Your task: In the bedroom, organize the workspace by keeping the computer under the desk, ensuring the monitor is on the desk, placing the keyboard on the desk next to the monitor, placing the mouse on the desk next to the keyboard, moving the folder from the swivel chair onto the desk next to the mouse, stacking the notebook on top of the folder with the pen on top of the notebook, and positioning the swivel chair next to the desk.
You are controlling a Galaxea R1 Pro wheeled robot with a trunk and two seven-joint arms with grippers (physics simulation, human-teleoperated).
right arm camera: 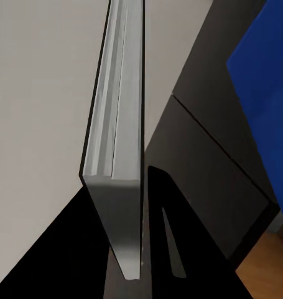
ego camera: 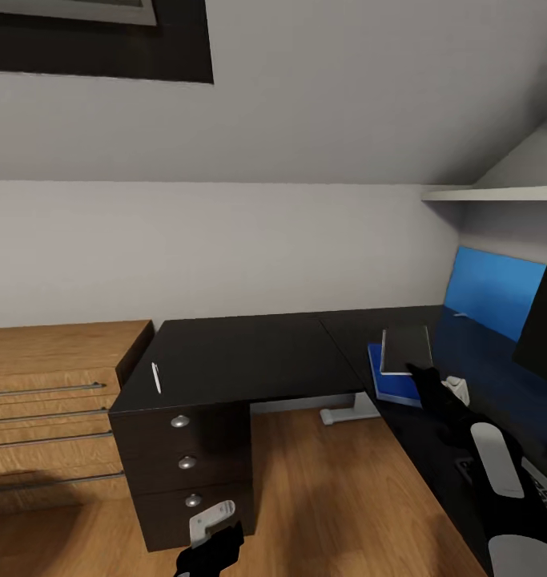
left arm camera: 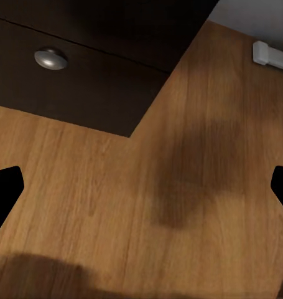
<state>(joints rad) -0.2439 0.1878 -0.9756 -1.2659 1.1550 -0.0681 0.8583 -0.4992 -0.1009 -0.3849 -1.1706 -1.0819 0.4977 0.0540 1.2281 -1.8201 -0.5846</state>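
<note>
My right gripper [ego camera: 420,371] is shut on the notebook [ego camera: 407,349], a thin dark-grey rectangle held tilted just above the bright-blue folder [ego camera: 388,383]. The folder lies on the right wing of the black desk [ego camera: 249,357]. In the right wrist view the notebook [right arm camera: 116,187] stands edge-on between the fingers of the right gripper [right arm camera: 125,249]. A white pen [ego camera: 155,377] lies near the desk's left edge. The monitor [ego camera: 545,320] and part of the keyboard [ego camera: 545,490] show at the right edge. My left gripper [ego camera: 213,541] hangs low before the drawer unit, with its fingers [left arm camera: 5,190] wide apart and open.
A light-wood drawer chest [ego camera: 49,401] stands left of the desk. The black drawer unit [ego camera: 185,461] has round silver knobs [left arm camera: 51,59]. A white desk foot [ego camera: 349,410] rests on the wood floor [left arm camera: 147,205]. A blue wall panel [ego camera: 497,296] and white shelf [ego camera: 497,193] are at the right.
</note>
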